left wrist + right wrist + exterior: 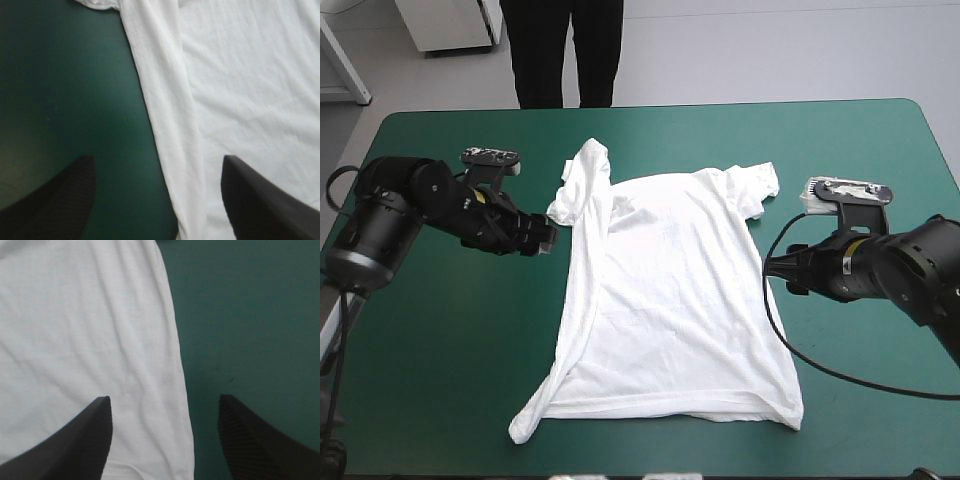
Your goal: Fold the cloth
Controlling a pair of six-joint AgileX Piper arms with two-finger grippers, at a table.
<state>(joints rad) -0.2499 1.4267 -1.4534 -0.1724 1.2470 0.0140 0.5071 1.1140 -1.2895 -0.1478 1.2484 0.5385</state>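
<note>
White T-shirt [670,310] lies spread almost flat at the middle of the teal-green cover [440,380], sleeves toward the far edge, hem toward the near edge. Its left side is doubled over in a long strip [170,125]; both sleeves are bunched.

Left gripper [545,238]: raised, just beside that strip near the left sleeve [582,185]. Its black fingers [60,195] stand apart, one over the cover, one over cloth. It holds nothing.

Right gripper [772,268]: mirrored at the right side edge [175,365], below the right sleeve [755,190]. Its fingers are likewise spread astride the edge and hold nothing.

Judgement: each gripper straddles an edge from above and must come down before closing can pinch it for a two-arm fold. The left pinch must take both layers of the doubled strip.
</note>
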